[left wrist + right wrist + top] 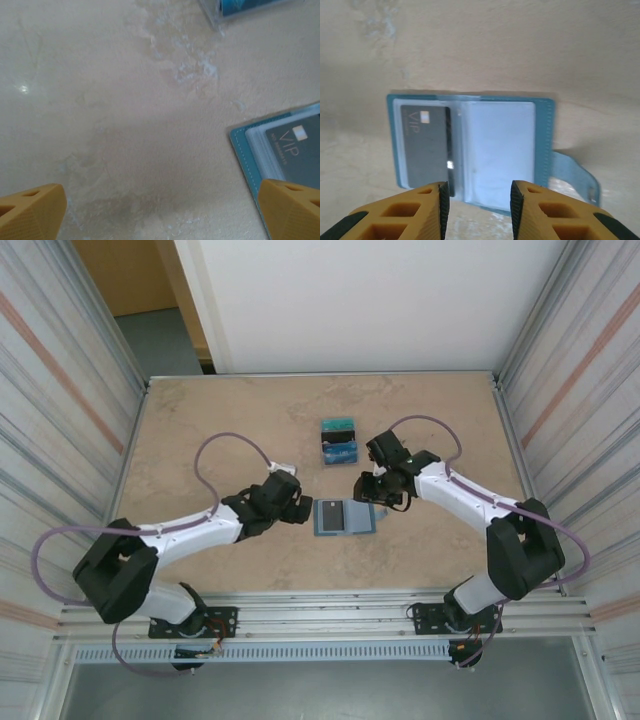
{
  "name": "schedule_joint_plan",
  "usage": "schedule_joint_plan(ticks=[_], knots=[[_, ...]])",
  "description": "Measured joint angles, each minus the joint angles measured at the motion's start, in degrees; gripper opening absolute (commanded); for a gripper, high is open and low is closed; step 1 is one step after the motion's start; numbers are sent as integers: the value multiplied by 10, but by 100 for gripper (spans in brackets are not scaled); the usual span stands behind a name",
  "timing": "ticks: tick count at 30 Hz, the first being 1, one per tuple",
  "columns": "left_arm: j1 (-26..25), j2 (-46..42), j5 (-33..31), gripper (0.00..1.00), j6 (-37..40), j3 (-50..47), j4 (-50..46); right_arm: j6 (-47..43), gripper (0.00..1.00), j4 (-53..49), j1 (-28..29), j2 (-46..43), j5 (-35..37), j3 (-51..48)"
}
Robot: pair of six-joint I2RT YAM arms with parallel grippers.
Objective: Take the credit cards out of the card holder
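Observation:
The card holder [361,520] lies open and flat on the table, teal rim around pale inner panels [502,150]. A dark grey VIP credit card [425,145] sits in its left pocket, and the right pocket looks empty. A clear tiered box stands on the table behind it, with teal [338,425], black and blue cards in it. My right gripper [477,210] hovers just off the holder's edge, jaws partly apart with nothing between them. My left gripper [162,215] stands wide open over bare table beside the holder's left edge [242,150], where the VIP card [300,150] also shows.
The holder's closing strap [575,175] sticks out from its right side. Metal walls [70,390] fence the table on both sides, and a rail [330,605] runs along the near edge. Bare tabletop [200,420] stretches to the far left.

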Motion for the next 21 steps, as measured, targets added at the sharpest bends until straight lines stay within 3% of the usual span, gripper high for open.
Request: schedule_joint_plan(ticks=[7, 21], knots=[[-9, 55, 18, 99, -1, 4, 21, 15, 29, 55, -1, 22, -76, -9], [-26, 129, 35, 99, 5, 33, 41, 25, 26, 109, -1, 81, -114, -29]])
